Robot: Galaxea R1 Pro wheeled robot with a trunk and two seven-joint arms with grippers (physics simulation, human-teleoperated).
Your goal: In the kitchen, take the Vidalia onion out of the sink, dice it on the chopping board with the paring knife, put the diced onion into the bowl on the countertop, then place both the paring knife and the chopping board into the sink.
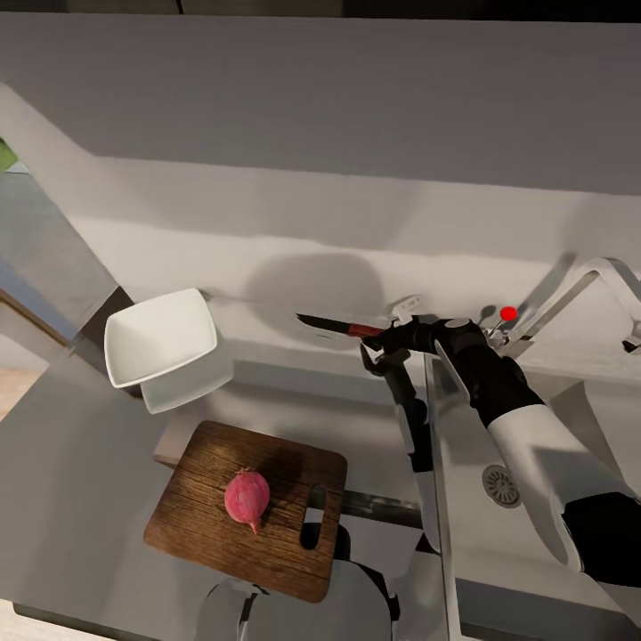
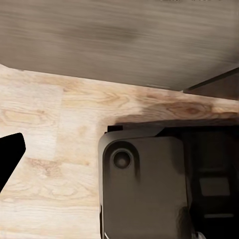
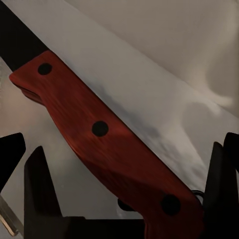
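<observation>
Chopping board at countertop's near edge carries Vidalia onion. Right gripper straddles paring knife handle, clamp uncertain. Confirm a firm grip first, then lift level toward onion.

Vidalia onion on chopping board, board on countertop at front. Bowl behind board, left. Sink right of board. Paring knife above countertop, behind board, left of tap.
</observation>
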